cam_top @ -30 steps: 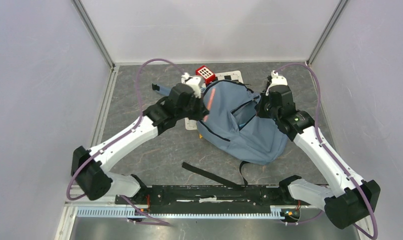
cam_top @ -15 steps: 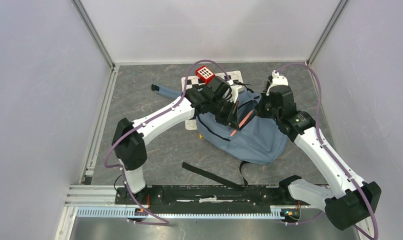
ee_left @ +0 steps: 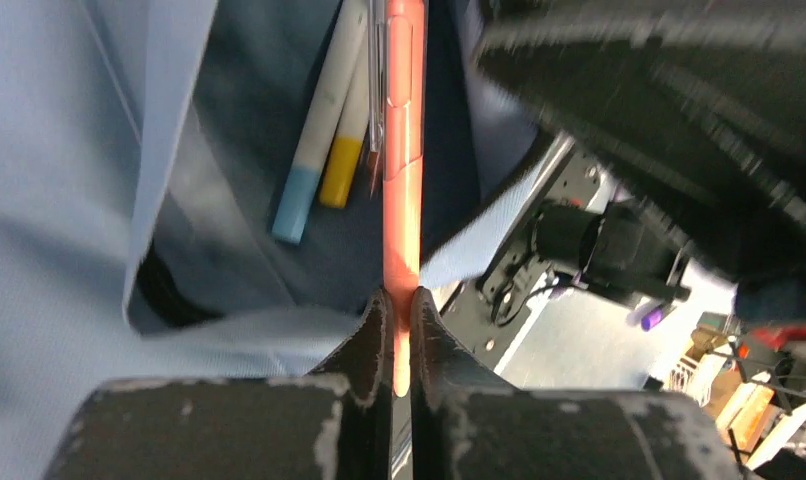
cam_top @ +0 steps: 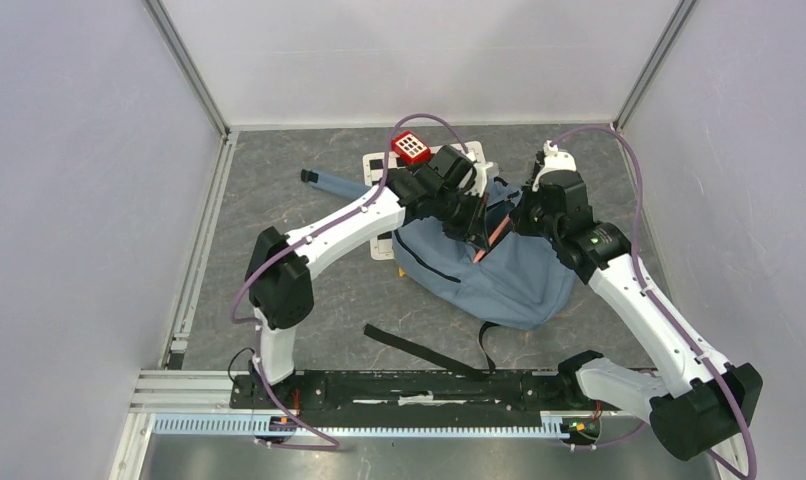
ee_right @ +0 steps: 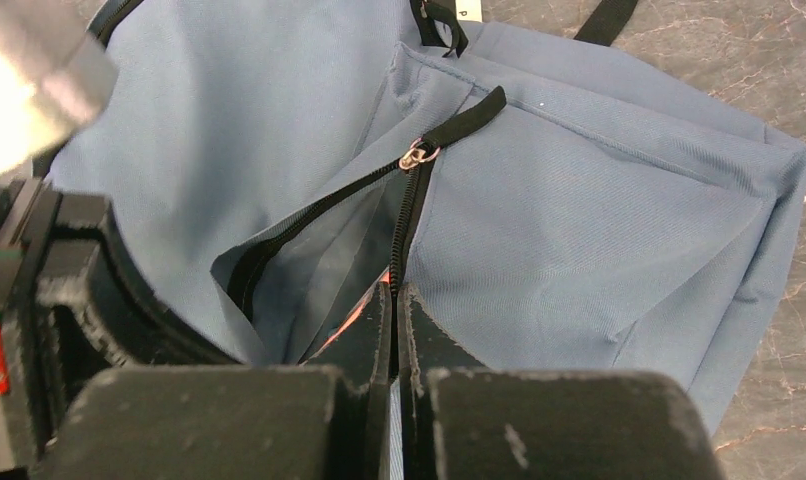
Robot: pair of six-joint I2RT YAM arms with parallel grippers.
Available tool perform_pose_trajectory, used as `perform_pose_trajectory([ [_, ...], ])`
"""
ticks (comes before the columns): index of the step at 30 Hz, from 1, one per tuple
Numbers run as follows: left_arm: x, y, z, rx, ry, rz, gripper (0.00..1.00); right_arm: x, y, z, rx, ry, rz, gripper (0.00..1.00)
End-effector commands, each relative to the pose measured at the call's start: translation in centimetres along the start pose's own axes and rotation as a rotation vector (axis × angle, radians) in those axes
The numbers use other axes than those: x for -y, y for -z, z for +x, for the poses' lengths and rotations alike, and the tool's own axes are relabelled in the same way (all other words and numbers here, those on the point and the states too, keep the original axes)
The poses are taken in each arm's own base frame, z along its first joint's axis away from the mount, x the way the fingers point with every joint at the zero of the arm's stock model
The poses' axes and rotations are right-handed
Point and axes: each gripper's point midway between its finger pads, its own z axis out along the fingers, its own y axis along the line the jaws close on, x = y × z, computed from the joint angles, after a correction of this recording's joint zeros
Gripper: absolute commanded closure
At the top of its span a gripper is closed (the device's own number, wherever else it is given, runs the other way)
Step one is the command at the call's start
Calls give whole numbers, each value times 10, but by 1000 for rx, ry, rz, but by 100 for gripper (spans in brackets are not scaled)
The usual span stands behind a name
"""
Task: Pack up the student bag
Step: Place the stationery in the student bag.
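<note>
Left wrist | left pincer (ee_left: 400, 300) clamped on orange pen (ee_left: 403, 150), aimed into student bag (cam_top: 524, 285) | right pincer (ee_right: 394, 292) pinching zipper edge (ee_right: 411, 215) to hold it open

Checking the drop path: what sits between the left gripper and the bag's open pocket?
Only the orange pen, clamped in the left gripper and pointing into the pocket of the bag; the left wrist view shows it.

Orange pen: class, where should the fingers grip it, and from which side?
Likely the orange pen's rear end, pinched across the slim barrel from behind, as the left gripper does; the long free front then points into the student bag's open pocket.
</note>
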Motion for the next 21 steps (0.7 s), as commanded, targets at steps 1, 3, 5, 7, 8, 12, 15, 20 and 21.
perform_pose_trajectory([
  [1,14,-7,-55,170,19,50,98,-14,7,-33,109,-19,-58,100],
  [3,13,-14,-66,207,37,64,98,-15,6,-30,97,-18,-64,100],
  [5,10,-22,-73,229,41,73,98,-14,4,-25,85,-15,-66,100],
  [7,5,-30,-76,235,34,67,98,-14,2,-21,76,-13,-64,100],
  [8,1,-34,-76,239,26,59,98,-13,1,-20,72,-12,-63,100],
  [12,-12,-43,-76,248,1,21,98,-11,-3,-13,55,-6,-57,100],
  [15,-14,-39,-77,263,-23,6,82,-10,-4,-10,47,-3,-53,100],
  [20,-28,-6,-85,370,-114,-135,34,-8,-6,-9,49,-3,-41,100],
  [21,-28,5,-89,401,-137,-160,30,-7,-7,-8,48,-3,-38,100],
])
